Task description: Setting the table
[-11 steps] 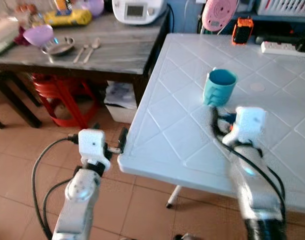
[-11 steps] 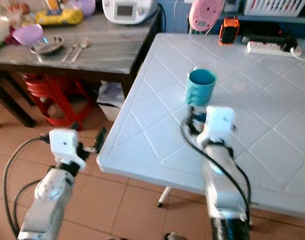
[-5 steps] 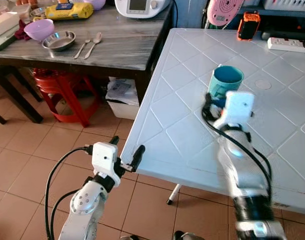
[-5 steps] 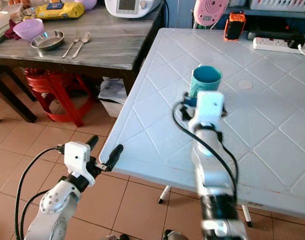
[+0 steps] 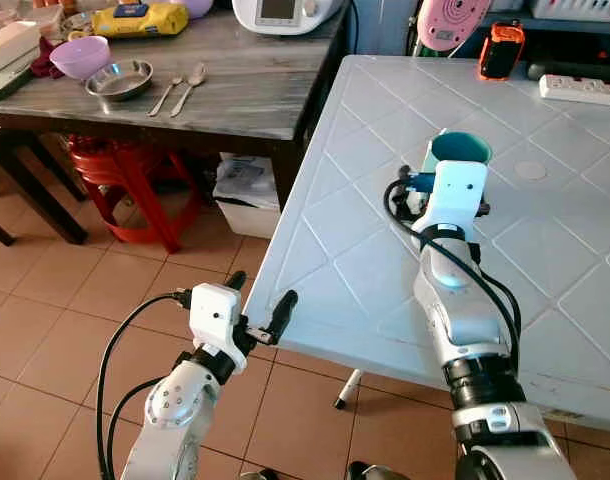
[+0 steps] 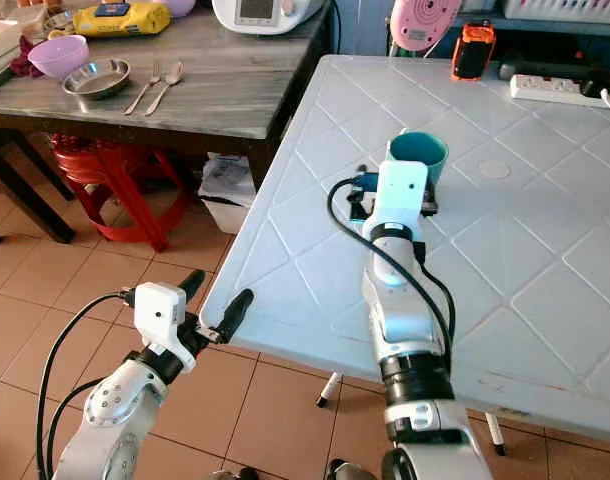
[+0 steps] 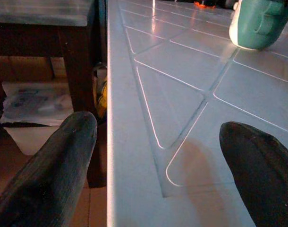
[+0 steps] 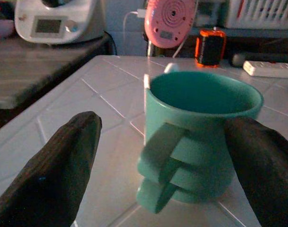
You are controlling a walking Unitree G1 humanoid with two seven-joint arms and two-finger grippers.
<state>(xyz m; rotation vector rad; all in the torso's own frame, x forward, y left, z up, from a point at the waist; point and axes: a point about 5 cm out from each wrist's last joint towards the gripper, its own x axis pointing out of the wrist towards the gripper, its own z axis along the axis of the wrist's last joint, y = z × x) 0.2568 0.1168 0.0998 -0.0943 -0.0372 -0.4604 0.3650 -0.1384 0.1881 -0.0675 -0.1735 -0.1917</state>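
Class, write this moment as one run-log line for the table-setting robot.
phase: approach | right gripper: open, fingers either side of teal mug, no contact seen | mug: upright on white table | left gripper: open at table's near edge

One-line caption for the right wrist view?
Open right gripper facing the teal mug, handle toward the camera, on the white table.

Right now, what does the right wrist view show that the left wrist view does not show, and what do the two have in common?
Right wrist view: the teal mug seen close, upright, handle toward the camera, framed between the open right gripper fingers; behind it a pink round device, an orange gadget and a white appliance.

Left wrist view: the white table's edge, the dark table leg beside it, and the open left gripper.

Both show the white table and the mug.
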